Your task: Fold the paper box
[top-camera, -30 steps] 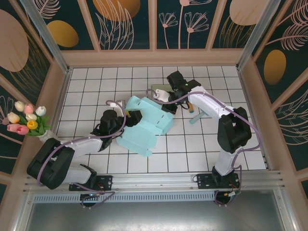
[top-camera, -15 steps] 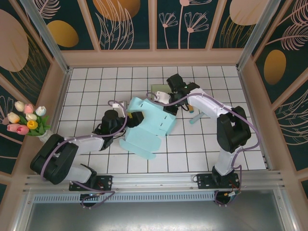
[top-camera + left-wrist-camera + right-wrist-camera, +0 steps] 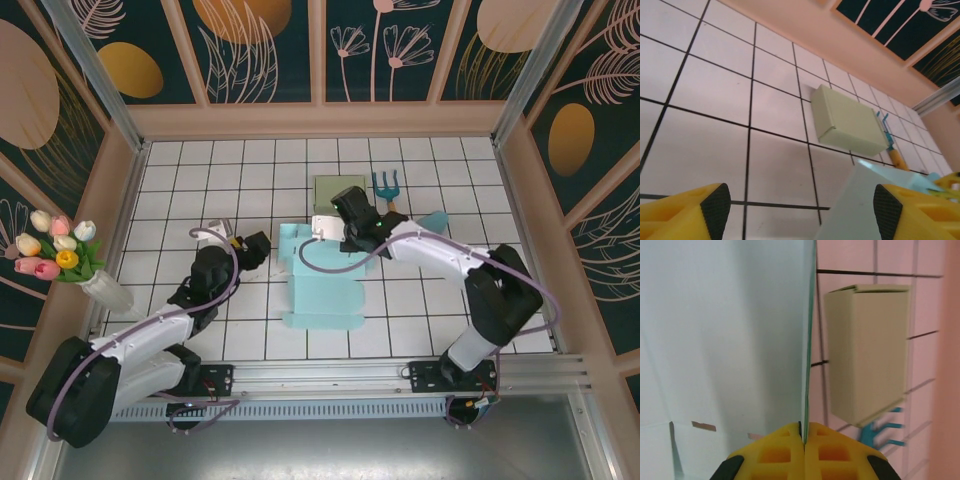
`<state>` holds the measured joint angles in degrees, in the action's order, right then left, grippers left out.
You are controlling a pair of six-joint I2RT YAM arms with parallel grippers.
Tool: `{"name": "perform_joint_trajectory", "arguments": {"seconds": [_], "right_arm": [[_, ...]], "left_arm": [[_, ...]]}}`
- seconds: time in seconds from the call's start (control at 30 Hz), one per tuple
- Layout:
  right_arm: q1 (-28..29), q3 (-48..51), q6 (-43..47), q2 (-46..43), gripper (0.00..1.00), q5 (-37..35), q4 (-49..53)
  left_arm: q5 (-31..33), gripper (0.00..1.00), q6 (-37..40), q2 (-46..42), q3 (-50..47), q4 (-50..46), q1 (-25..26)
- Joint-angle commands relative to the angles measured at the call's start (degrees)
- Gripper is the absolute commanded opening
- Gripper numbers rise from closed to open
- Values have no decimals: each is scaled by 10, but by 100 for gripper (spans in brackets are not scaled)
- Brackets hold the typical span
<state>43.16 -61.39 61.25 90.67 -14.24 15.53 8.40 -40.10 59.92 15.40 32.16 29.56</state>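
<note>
Right pincer [image 3: 804, 436]: clenched tight on the thin edge of the paper box [image 3: 325, 292]. From its wrist camera the sheet runs edge-on straight out of the closed fingers, so the grip looks solid.

Left pincer [image 3: 257, 249]: released, jaws wide, nothing in them. A pale corner of the sheet sits just ahead of it, over by its right finger [image 3: 890, 212].

Where the box is: still mostly a flat blue cutout. One panel is pinched in the right pincer and the rest lies on the tiles below and in front of it, with the left pincer just beside its left edge.

Step in hand: my guess is the right side is holding a panel while the left lines up to push or pinch the next flap. Barely started, no walls locked yet.

Doing it well: keep the right grip steady as the anchor, bring the left one in low along the tiles, and get a finger under the flap right at the crease, not mid-panel. Fold along the score slowly so the sheet doesn't buckle or pull out of the right pincer.

Watch out: thin card slides on smooth tile, so push toward the held side.

Neighbours: a tan box [image 3: 867, 355] and a little rake [image 3: 387, 185] sit just beyond the right pincer, so don't shove the sheet that way.
</note>
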Motion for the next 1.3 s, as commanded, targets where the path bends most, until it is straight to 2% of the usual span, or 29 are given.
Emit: {"name": "perform_joint_trajectory", "arguments": {"seconds": [0.0, 0.17, 0.3, 0.57, 0.97, 1.27], "right_arm": [[18, 48, 79, -41, 0, -99, -124], [43, 124, 160, -85, 0, -125, -259], [57, 195, 237, -110, 0, -138, -383], [58, 227, 237, -95, 0, -123, -399], [12, 271, 235, -32, 0, -61, -514], [-12, 282, 238, 9, 0, -28, -560]], "left_arm": [[6, 74, 29, 3, -14, 24, -2], [-58, 72, 47, -22, -50, 94, -2], [-55, 70, 55, -43, -72, 109, -2], [-64, 62, 62, 0, -85, 144, -2], [-95, 58, 66, 124, -65, 218, -2], [-133, 53, 72, 204, -39, 262, -2]]}}
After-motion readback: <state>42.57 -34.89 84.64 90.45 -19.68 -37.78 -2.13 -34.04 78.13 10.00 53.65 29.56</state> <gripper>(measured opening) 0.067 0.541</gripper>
